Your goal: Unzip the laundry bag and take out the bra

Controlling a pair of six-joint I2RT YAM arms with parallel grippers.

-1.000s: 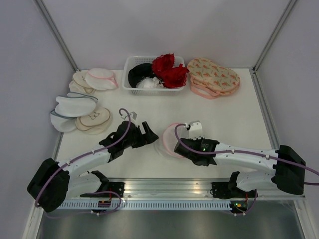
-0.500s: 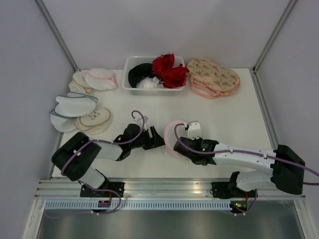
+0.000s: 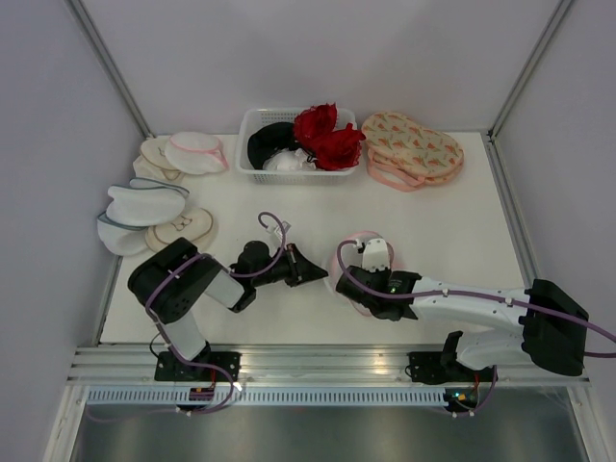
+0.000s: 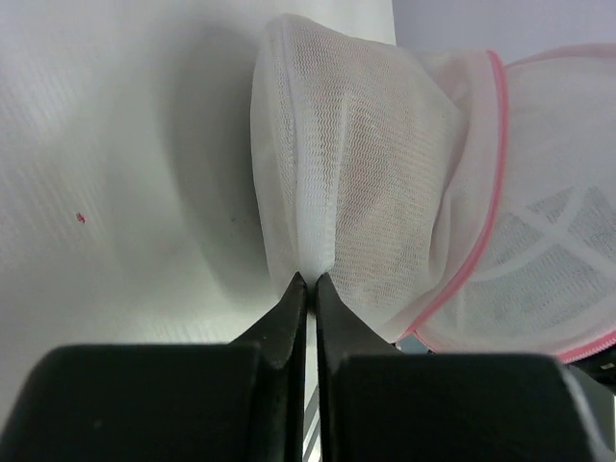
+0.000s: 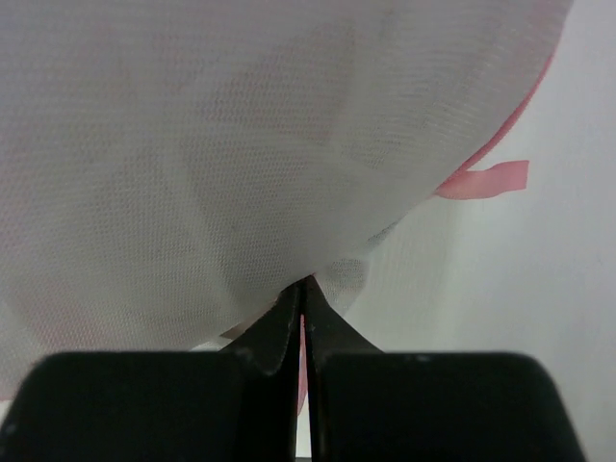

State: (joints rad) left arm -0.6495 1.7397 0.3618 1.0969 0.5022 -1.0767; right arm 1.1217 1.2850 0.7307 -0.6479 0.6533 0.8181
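At the back of your desk [image 3: 452, 226] sits a white basket [image 3: 289, 176] holding red garments [image 3: 327, 135] and a black one [image 3: 267, 142]; floral pouches [image 3: 414, 149] lie just right, blue-trimmed white pouches [image 3: 140, 205] far left.

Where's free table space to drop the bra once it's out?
Widest: right side, between the floral pouches and the right arm. Narrower strip between the basket and the laundry bag. Left edge is crowded with stacked pouches.
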